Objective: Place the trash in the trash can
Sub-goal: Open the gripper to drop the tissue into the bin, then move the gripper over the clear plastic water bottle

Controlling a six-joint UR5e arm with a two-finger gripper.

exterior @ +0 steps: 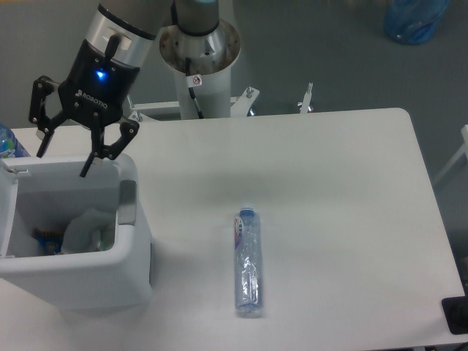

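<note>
Nearest the camera, the crushed plastic bottle (pixel 248 263) lies flat on the white counter (pixel 329 190), its pale cap pointing to 12 o'clock and its blue-and-white label just below the cap; nothing touches it, and it sits well apart from the arm. At about 9 o'clock from the bottle stands the white trash can (pixel 135 248), open at the top, with the grey oblong patch on its right rim and its hinged lid swung out at the far left. Inside, the crumpled white wrapper (pixel 86 230) rests on the bottom beside some darker scraps that are too small to name. Above the bin's far rim, toward 11 o'clock, hangs the gripper (pixel 64 155), its fingers (pixel 93 159) spread wide apart and holding nothing, a blue light glowing on its body. Farther off rise the arm's pedestal (pixel 199 55) and, at 1 o'clock on the floor beyond the counter, a blue bag (pixel 414 18). Judging by this, the wrapper's drop is done and the step in hand is the turn to the bottle. The next move calls for lifting clear of the bin, crossing toward 4 o'clock, and turning the wrist so the fingers close across the bottle's narrow width, not along its length.
</note>
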